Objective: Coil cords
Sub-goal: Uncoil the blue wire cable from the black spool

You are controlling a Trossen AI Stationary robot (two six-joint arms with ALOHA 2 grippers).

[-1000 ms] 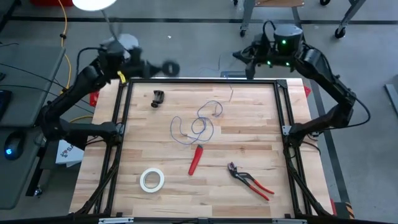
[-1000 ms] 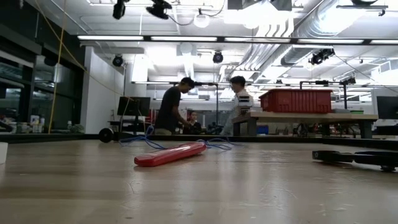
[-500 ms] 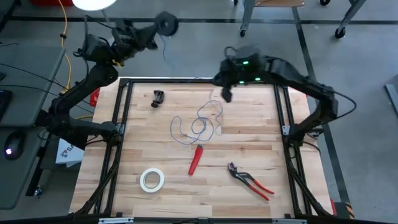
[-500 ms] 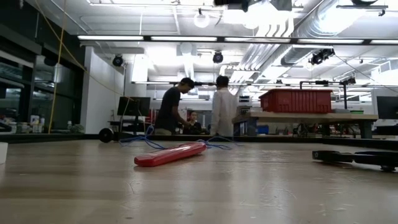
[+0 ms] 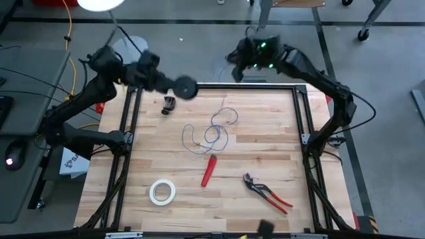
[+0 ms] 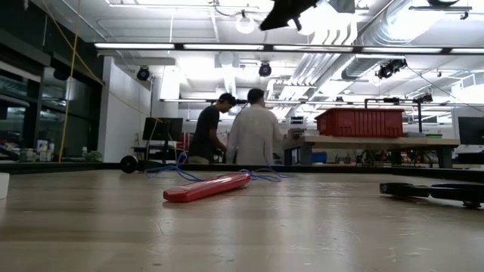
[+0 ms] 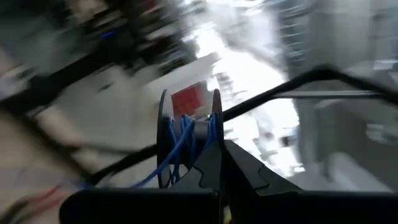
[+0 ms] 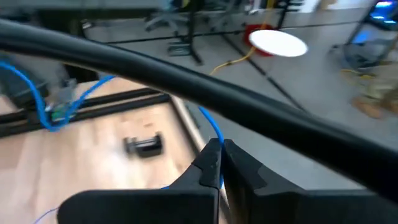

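Evidently both arms were up at the far edge of the worktop (image 5: 265, 159). The left end effector (image 5: 174, 84) was clamped on the small black spool (image 5: 186, 87), which already carried several turns of blue wire (image 7: 180, 143) in the left wrist view. The right end effector (image 5: 240, 66) hung past the middle of the frame's far side, its fingers pressed together with the thin wire (image 8: 211, 127) running between them.

The bulk of the cord (image 5: 211, 135) lay in loose loops at the middle of the worktop, just beyond the red tool (image 5: 209, 170). The pliers (image 5: 267, 194) and the tape roll (image 5: 162, 191) sat nearer, well apart from it.

The risk I judged greatest was snagging: those slack loops crossed one another, so a quick pull could tighten them into a knot. The wire might also slip from the right pinch, or ride off the spool's rim if tension went slack.
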